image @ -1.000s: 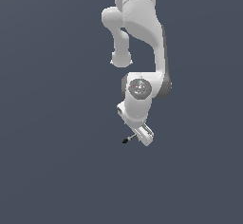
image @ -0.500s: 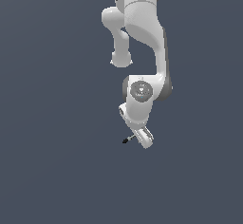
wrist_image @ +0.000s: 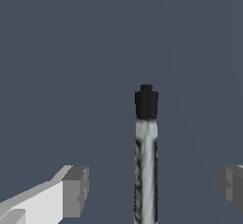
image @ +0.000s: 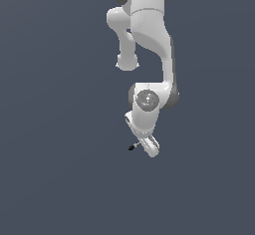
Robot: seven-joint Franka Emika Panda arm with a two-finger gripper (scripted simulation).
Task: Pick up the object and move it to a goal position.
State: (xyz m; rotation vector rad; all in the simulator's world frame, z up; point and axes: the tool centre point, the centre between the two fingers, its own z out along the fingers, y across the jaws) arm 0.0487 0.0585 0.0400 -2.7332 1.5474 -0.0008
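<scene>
Gripper (wrist_image: 154, 187) is spread wide, one grey finger pad (wrist_image: 76, 190) on each side of the thin rod (wrist_image: 145, 171), neither touching it. Rod lies on the plain grey floor under the hand; in the exterior view its black tip (image: 131, 148) pokes out on that view's left of the hand. Step in hand, as I judge it: the grasp. Rod sits roughly midway between the pads, slightly nearer one. Descend fully, then close slowly on the shaft so it does not roll or skid. No goal marker visible.

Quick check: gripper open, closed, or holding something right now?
Gripper: open, holding nothing; the pen lies between its fingers, untouched.
</scene>
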